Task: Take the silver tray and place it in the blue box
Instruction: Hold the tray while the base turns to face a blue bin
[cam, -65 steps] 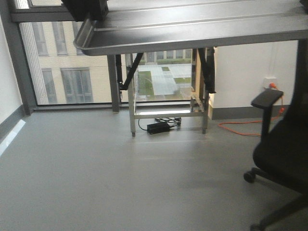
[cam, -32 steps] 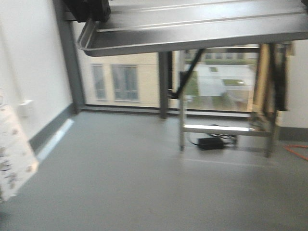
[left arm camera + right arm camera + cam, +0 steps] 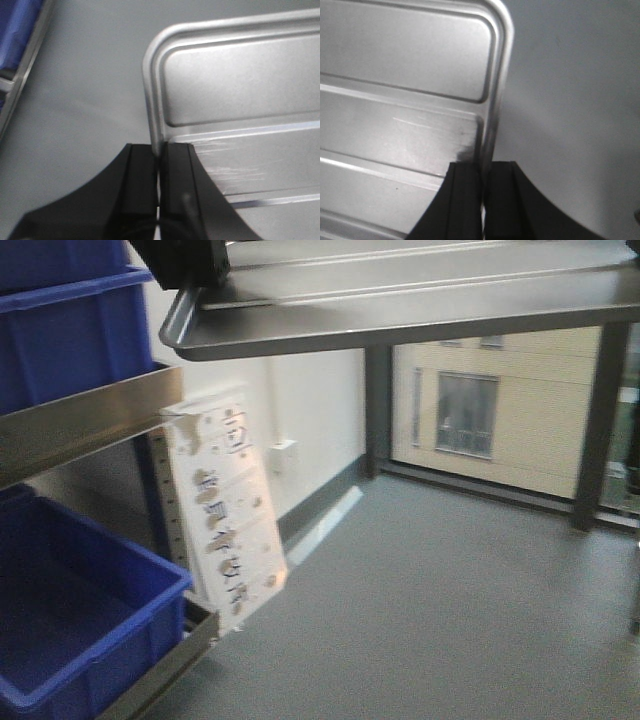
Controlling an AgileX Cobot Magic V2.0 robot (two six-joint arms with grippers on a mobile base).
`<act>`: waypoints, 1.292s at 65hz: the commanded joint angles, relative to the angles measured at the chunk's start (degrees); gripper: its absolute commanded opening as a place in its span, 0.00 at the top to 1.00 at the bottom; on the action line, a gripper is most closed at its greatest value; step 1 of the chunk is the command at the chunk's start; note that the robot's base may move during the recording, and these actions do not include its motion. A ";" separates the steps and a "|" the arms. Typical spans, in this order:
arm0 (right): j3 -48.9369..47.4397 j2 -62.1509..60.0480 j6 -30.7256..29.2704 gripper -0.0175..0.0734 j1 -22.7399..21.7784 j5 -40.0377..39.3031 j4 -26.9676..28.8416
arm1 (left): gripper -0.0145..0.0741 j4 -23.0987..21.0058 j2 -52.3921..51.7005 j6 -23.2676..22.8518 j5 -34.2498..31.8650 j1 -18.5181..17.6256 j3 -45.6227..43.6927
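Note:
The silver tray hangs high across the top of the front view, seen from slightly above. In the left wrist view my left gripper is shut on the left rim of the silver tray, near a rounded corner. My right gripper is shut on the right rim of the silver tray, whose long ridges show. The blue box sits open on the lower shelf of a rack at the left, below and left of the tray. A corner of the blue box shows in the left wrist view.
A second blue crate stands on the rack's upper metal shelf. A white printed board leans against the rack. Grey floor stretches to the right, with a window frame and white wall behind.
The front view has swung left: the metal table frame and office chair are gone, and the rack with blue crates has come in. Both grippers still hold the tray.

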 commanded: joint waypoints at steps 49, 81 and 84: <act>-1.65 -1.34 -1.15 0.75 -0.18 -3.10 -2.94 | 0.95 2.00 -1.58 2.38 1.44 -0.61 -1.26; -1.65 -1.34 -1.15 0.75 -0.18 -3.10 -2.94 | 0.95 2.00 -1.58 2.38 1.44 -0.61 -1.26; -1.65 -1.34 -1.15 0.75 -0.18 -3.10 -2.94 | 0.95 2.00 -1.58 2.38 1.44 -0.61 -1.26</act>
